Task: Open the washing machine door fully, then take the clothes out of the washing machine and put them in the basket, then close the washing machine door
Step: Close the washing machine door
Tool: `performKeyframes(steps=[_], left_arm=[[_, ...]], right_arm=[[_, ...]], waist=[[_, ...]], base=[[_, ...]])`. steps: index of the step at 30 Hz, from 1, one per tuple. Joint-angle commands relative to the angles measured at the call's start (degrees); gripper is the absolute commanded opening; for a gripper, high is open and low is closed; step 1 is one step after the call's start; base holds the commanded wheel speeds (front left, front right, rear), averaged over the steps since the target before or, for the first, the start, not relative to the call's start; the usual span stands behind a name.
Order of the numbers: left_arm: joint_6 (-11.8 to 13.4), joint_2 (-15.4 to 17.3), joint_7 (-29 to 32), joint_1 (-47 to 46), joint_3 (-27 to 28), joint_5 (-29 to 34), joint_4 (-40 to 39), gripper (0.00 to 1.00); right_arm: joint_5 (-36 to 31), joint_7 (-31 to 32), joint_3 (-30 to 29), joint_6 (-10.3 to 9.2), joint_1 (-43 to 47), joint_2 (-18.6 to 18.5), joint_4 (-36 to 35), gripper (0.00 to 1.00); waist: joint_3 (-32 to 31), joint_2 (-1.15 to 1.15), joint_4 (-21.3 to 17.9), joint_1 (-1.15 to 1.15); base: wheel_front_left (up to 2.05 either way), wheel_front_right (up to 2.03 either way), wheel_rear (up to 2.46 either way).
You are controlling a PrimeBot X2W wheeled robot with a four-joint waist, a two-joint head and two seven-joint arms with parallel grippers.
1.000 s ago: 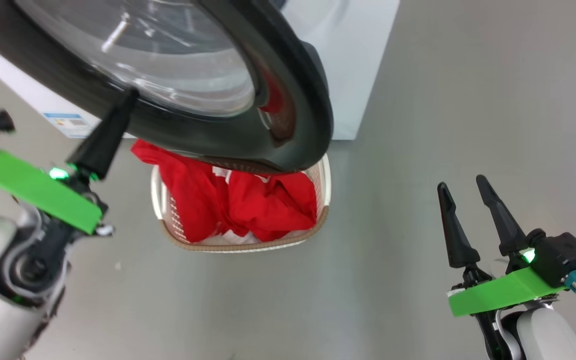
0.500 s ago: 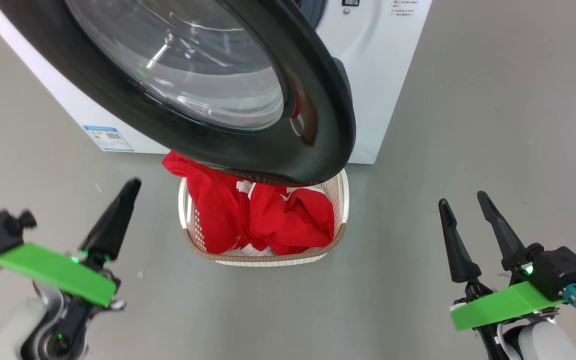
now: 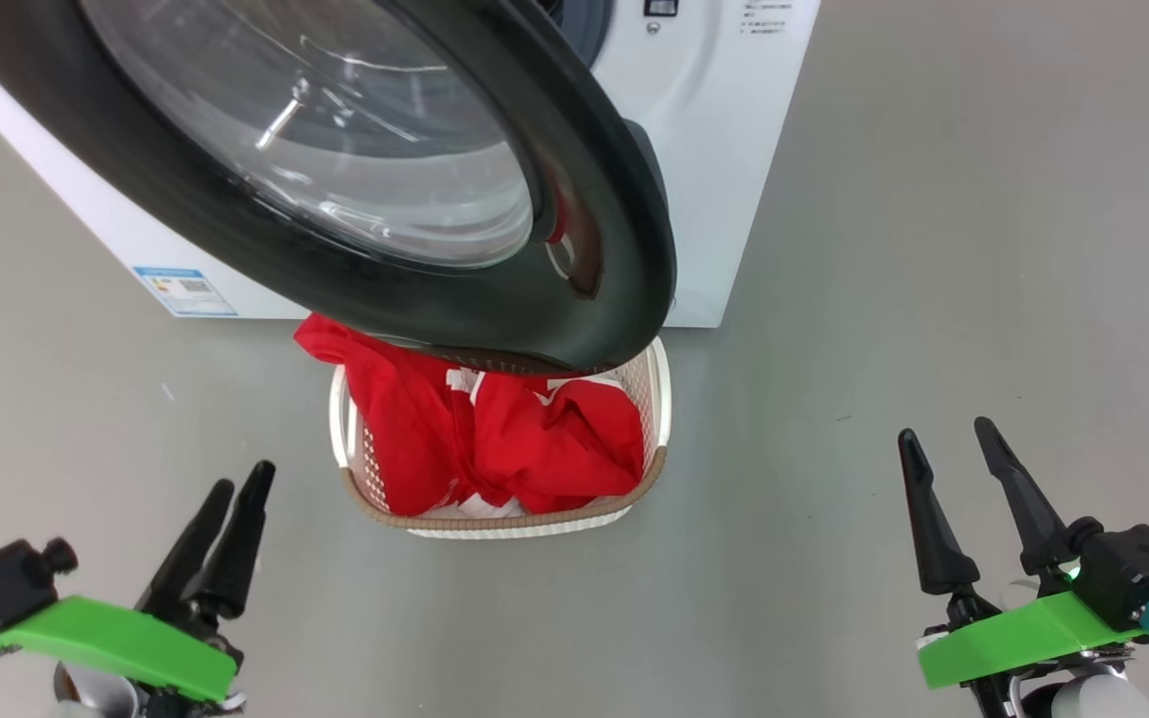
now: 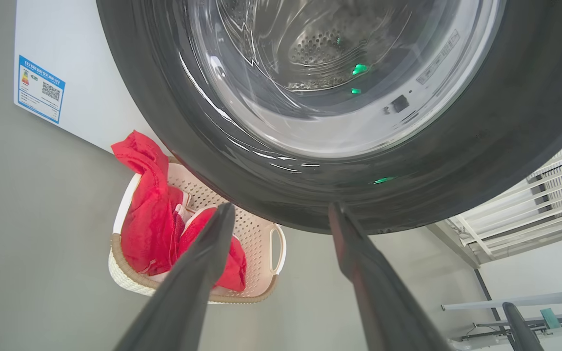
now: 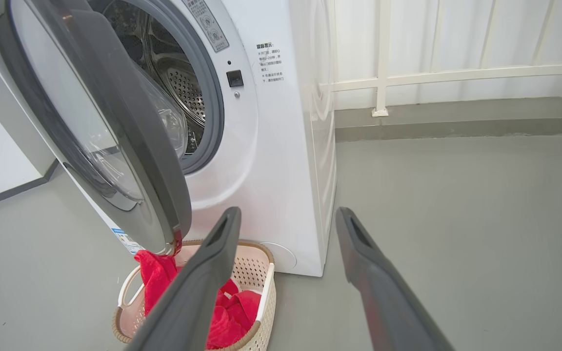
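Since a second earlier, the left end effector (image 3: 243,477) had come off the black rim of the washing machine door (image 3: 335,150) and dropped to the near left. It had also spread its fingers, which the left wrist view showed apart with nothing between them. The right end effector (image 3: 945,431) hovered at the near right, fingers likewise spread and empty. The washing machine door stood partly open, swung out from the white washing machine (image 3: 724,150) and overhanging the far end of the basket (image 3: 495,521). That basket sat on the grey floor (image 3: 934,249) just in front of the machine. The red clothes (image 3: 525,439) were heaped inside, one fold draped over its far left rim.
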Motion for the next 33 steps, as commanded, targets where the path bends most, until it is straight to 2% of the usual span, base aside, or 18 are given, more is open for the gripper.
performKeyframes(steps=[1, 6, 11, 20, 21, 22, 27, 33], left_arm=[[-0.4, 1.8, -0.7, -0.2, 3.0, 1.3, -0.5, 1.00], [-0.4, -0.5, -0.7, 2.3, 8.2, 7.7, 0.8, 1.00], [-0.4, -3.6, -0.7, 5.0, 15.7, 18.1, 1.1, 1.00], [-0.4, -10.8, -0.7, 9.1, 27.5, 42.8, -2.5, 1.00], [-0.4, -11.8, -0.7, 9.4, 28.7, 44.9, -3.1, 1.00], [-0.4, -14.4, -0.7, 10.4, 31.2, 50.5, -4.5, 1.00], [-0.4, -17.6, -0.7, 11.9, 33.7, 56.6, -6.3, 1.00], [-0.4, -19.2, -0.7, 13.0, 34.3, 58.7, -6.4, 1.00]], right_arm=[[-0.4, -0.4, 1.0, 0.37, 0.0, -0.1, -1.5, 1.00], [-0.4, -0.4, 0.6, 0.37, 0.5, -0.1, -1.5, 1.00], [-0.1, -0.4, 0.5, 0.37, 0.8, -0.1, -1.6, 1.00], [0.6, -0.4, 0.3, 0.37, 0.8, -0.1, -2.0, 1.00], [0.7, -0.4, 0.3, 0.37, 0.8, -0.1, -2.0, 1.00], [0.8, -0.4, 0.3, 0.37, 0.8, -0.1, -2.1, 1.00], [0.8, -0.4, 0.3, 0.37, 1.3, -0.1, -1.8, 1.00], [1.0, -0.4, 0.3, 0.37, 1.9, -0.1, -1.5, 1.00]], waist=[[0.0, 0.00, -0.2, 0.00], [-0.3, 0.00, -0.9, 0.00], [-0.9, 0.00, -1.5, 0.00], [-1.1, 0.00, -1.7, 0.00], [-1.1, 0.00, -1.6, 0.00], [-1.3, 0.00, -1.6, 0.00], [-1.6, 0.00, -1.5, 0.00], [-1.9, 0.00, -1.3, 0.00]], base=[[0.00, 0.00, 0.00], [0.00, 0.00, 0.00], [0.00, 0.00, 0.00], [0.00, 0.00, 0.00], [0.00, 0.00, 0.00], [0.00, 0.00, 0.00], [0.00, 0.00, 0.00], [0.00, 0.00, 0.00]])
